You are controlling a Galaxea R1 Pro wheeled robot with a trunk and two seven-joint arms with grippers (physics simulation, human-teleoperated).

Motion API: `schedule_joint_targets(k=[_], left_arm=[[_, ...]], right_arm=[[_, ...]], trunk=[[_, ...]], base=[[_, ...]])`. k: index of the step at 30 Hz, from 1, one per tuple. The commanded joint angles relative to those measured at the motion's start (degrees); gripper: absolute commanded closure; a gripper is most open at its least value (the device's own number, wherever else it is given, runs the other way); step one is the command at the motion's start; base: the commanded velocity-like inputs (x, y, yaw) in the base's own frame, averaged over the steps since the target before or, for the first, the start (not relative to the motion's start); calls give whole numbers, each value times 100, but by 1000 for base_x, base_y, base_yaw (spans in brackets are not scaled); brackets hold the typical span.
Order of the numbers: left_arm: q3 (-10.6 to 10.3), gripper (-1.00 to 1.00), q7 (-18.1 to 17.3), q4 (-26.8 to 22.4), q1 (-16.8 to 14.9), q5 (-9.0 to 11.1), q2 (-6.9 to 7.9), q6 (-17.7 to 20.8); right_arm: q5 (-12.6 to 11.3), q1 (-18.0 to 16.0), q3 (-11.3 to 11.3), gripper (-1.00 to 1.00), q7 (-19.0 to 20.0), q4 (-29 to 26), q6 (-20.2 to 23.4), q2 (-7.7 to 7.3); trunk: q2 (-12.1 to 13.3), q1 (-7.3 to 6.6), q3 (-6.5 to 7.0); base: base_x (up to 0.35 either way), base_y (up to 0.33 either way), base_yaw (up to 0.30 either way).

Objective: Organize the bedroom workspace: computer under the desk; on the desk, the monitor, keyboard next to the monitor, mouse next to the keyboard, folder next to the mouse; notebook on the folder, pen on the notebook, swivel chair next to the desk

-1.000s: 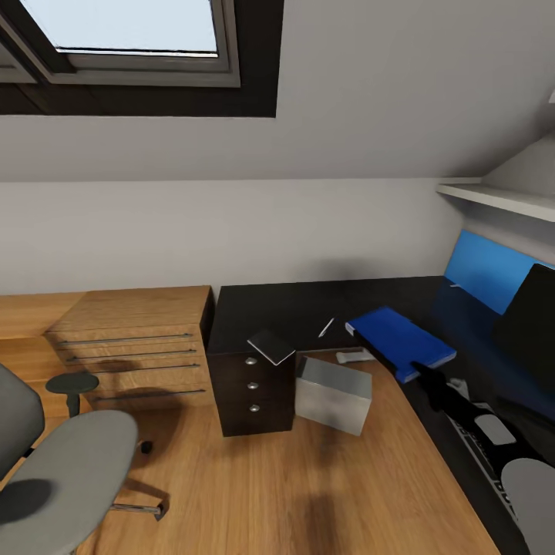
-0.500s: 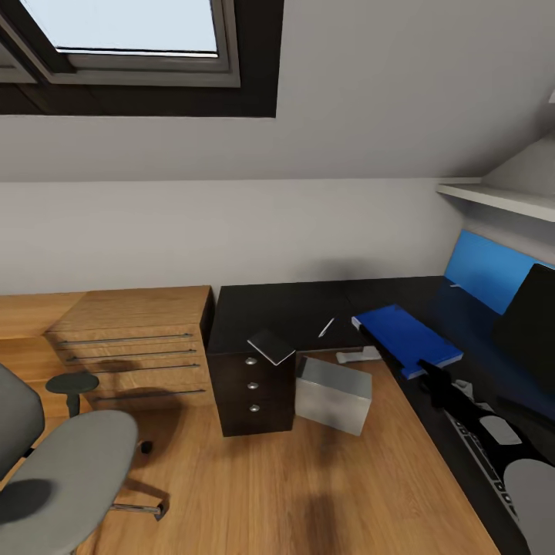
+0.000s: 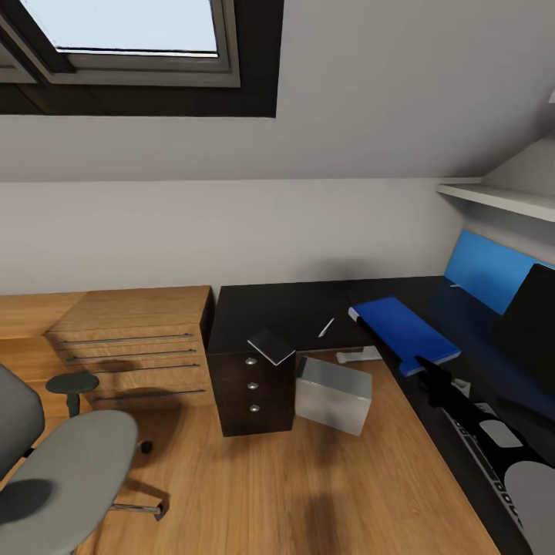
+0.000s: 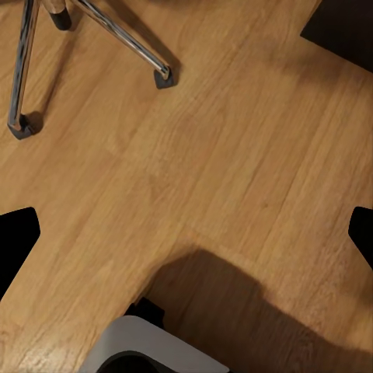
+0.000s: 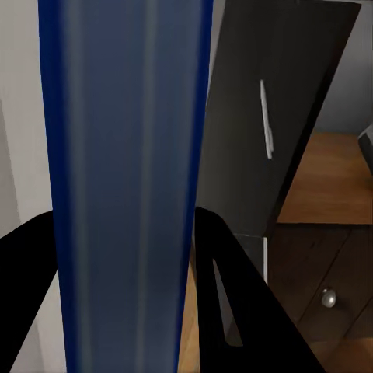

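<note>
Your right hand [image 5: 124,256] clamped on the blue folder [image 3: 402,334], held over the black counter [image 3: 293,308] | pen [image 3: 327,327] lies nearby | left hand's state: cannot tell, faces floor [image 4: 233,155]

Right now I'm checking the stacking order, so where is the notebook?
In the head view the notebook lies on the desk's front left corner above the drawer unit, left of the pen.

Even, soft daylight from the skylight [image 3: 127,31] — faint shadows on the floor [image 3: 308,478], slightly blurry renders.
</note>
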Motion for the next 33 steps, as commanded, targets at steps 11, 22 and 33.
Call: schedule_joint_targets(k=[11,22,33], left_arm=[[-19,-100,-13,3,-4,60,0,-22],[-19,-100,-15,3,-4,60,0,-24],[-19,-100,-15,3,-4,60,0,-24]], right_arm=[[-20,-6,-28,100,-597,-17,-30,2],[-36,-7,-34,100,-1101,-24,-28,-3],[-47,-7,-36,100,-1125,-31,-15,-13]], trunk=[[-12,3,-12],[-12,3,-12],[-12,3,-12]], base=[[0,0,0],[0,0,0],[205,0,0]])
